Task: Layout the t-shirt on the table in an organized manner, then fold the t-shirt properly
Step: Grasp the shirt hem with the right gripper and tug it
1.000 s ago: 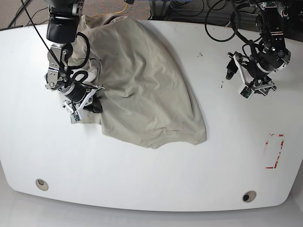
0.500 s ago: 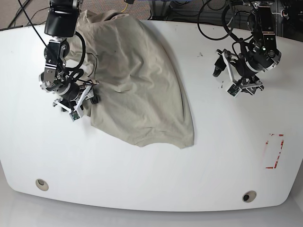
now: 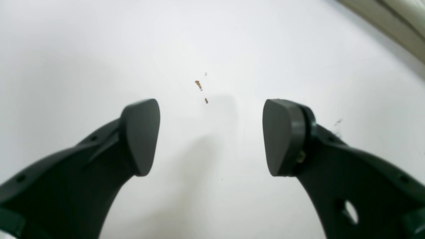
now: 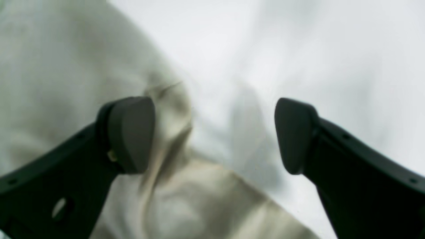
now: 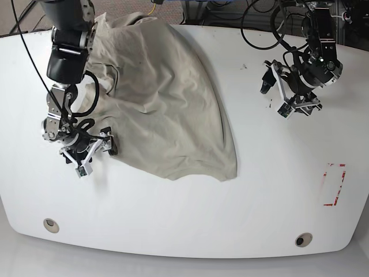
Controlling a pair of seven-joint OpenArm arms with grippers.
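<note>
Wrinkled matt cloth t-shirt point(image 5: 167, 98) on glossy table point(image 5: 190, 219).

Base view high, looking down on table point(image 5: 184, 219); wrist views close, facing tabletop between fingers.

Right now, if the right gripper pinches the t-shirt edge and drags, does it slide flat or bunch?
Probably bunches: the t-shirt is limp cloth, already creased and folded over itself. It likely slides easily on the glossy table, yet only the pinched part would follow at first. The open right gripper sits at its edge; grip depth is unclear.
</note>
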